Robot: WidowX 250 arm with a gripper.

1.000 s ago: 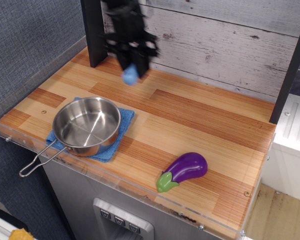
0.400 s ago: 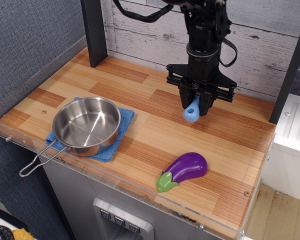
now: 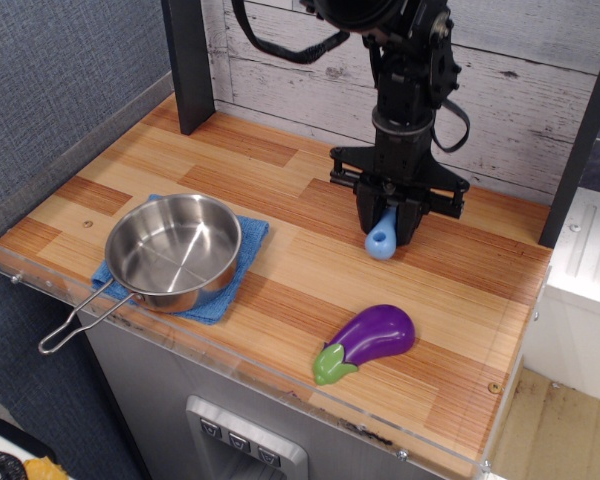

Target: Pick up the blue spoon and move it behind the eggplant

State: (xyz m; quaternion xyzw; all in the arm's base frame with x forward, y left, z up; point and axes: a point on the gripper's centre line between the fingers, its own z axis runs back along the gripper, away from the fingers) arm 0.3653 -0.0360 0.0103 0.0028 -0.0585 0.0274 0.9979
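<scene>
Weathered grey planks back a striped wooden counter (image 3: 280, 240) edged in clear acrylic, and across it the arm has swung from the 11 o'clock corner, where it hung a second ago, over to about 1 o'clock. Biggest of the loose things, a steel pan (image 3: 173, 250) sits at 9 o'clock on a blue cloth (image 3: 242, 262), unmoved in that time. At 5 o'clock lies the eggplant (image 3: 372, 340), also unmoved, its green cap pointing toward the front edge. The gripper (image 3: 388, 222) now hangs at 12 o'clock from the eggplant, lower than it was a moment back, its jaws closed narrow around the blue spoon (image 3: 381, 240). Only the light-blue handle shows, pointing toward the front edge, its tip at or just above the wood; which of the two cannot be told. The grey bowl is hidden behind the jaws. As a judgement, the carry looks finished and the spoon is already over the spot behind the eggplant, well apart from it, so what remains is setting it down, releasing and lifting clear.
</scene>
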